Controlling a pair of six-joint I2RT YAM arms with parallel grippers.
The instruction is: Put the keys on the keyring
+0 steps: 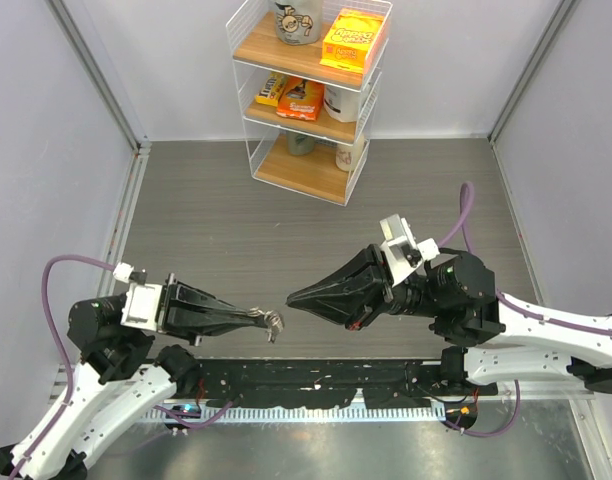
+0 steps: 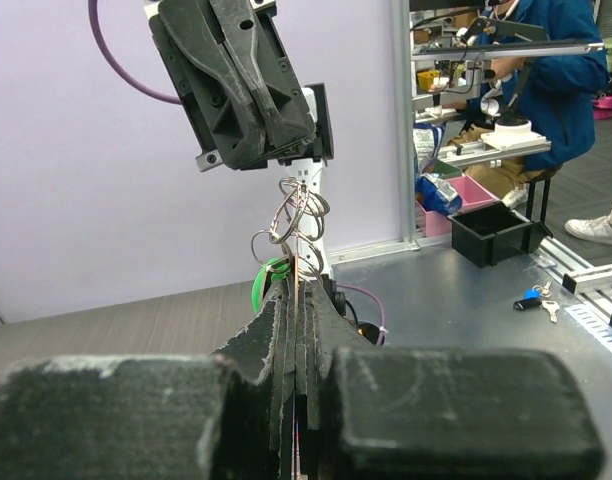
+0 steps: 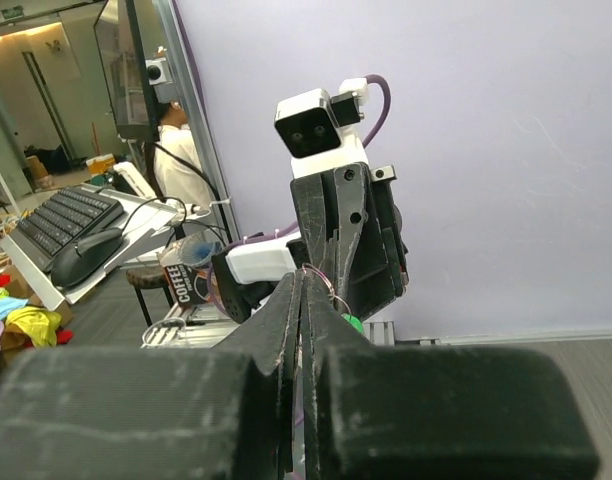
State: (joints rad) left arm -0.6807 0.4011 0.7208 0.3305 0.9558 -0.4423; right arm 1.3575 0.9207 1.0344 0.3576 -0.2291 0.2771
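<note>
My left gripper [image 1: 258, 319] is shut on the keyring [image 1: 273, 322], held in the air above the table's near edge. In the left wrist view the keyring's thin metal rings [image 2: 296, 215] stick up from my left gripper [image 2: 298, 285], with the green piece [image 2: 265, 285] beside the left finger. My right gripper [image 1: 292, 298] is shut, its tip just right of the keyring and pointing at it. In the right wrist view the rings [image 3: 324, 282] and green piece [image 3: 354, 322] sit just past my right gripper [image 3: 304, 285]. Two small keys [image 2: 535, 298] with a blue head lie on the metal surface at the far right.
A white wire shelf [image 1: 308, 95] with boxes and cups stands at the back of the grey table [image 1: 236, 220]. A black rail [image 1: 316, 375] runs along the near edge. A black bin [image 2: 491, 232] stands at the far edge of the metal surface.
</note>
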